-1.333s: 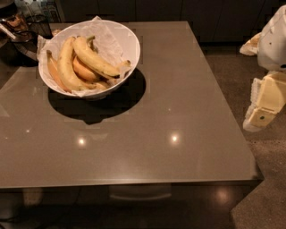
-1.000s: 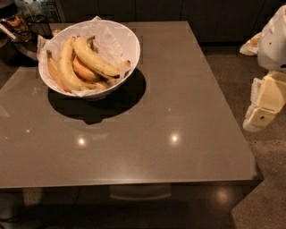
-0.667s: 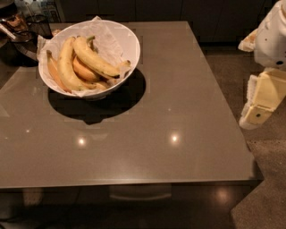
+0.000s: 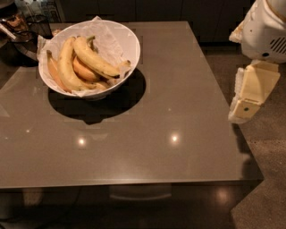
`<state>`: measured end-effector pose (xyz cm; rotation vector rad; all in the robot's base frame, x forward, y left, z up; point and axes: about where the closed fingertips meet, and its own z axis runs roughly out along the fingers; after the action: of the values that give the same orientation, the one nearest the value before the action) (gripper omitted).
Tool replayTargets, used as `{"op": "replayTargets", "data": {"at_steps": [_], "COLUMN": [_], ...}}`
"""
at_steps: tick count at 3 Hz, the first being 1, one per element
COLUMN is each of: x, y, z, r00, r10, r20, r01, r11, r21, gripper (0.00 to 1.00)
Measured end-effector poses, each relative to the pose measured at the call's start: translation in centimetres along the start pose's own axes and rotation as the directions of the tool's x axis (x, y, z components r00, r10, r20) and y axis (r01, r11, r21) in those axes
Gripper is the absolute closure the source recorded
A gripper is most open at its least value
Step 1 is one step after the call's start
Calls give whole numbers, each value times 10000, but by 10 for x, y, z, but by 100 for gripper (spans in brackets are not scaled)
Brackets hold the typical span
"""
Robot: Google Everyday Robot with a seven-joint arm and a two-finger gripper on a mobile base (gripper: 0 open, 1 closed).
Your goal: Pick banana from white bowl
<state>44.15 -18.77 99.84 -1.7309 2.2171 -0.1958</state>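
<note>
The white bowl point(image 4: 127, 38), lined with crinkled white paper, stands at the far left of the brown table point(image 4: 178, 89). In it, the banana point(image 4: 96, 58) lies on top. It is long and gently curved, with its dark tip toward the bowl's right rim. A more strongly curved banana point(image 4: 66, 67) lies to its left. A shorter orange-tinted one point(image 4: 83, 71) lies under it. My gripper point(image 4: 248, 94), cream-coloured, hangs off the table's right edge below the white arm point(image 4: 266, 31), far right of the bowl and holding nothing.
Dark objects, including a wire basket point(image 4: 33, 27), stand at the far left behind the bowl. Dark cabinets point(image 4: 156, 9) run along the back. Speckled floor point(image 4: 263, 156) lies to the right of the table.
The arm and gripper have shifted a little left, toward the table's right edge. The bowl and the bananas have not moved.
</note>
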Motion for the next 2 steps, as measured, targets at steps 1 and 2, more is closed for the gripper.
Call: {"op": "replayTargets", "data": {"at_steps": [1, 2], "x": [-34, -86], "y": [-1, -6], "z": [-8, -13], "r00": [9988, 9971], "r10": [-174, -604], "r20": [449, 470], "r01": [174, 608], "r11": [9998, 9981], "r21": [-5, -87], "gripper": [0, 0]}}
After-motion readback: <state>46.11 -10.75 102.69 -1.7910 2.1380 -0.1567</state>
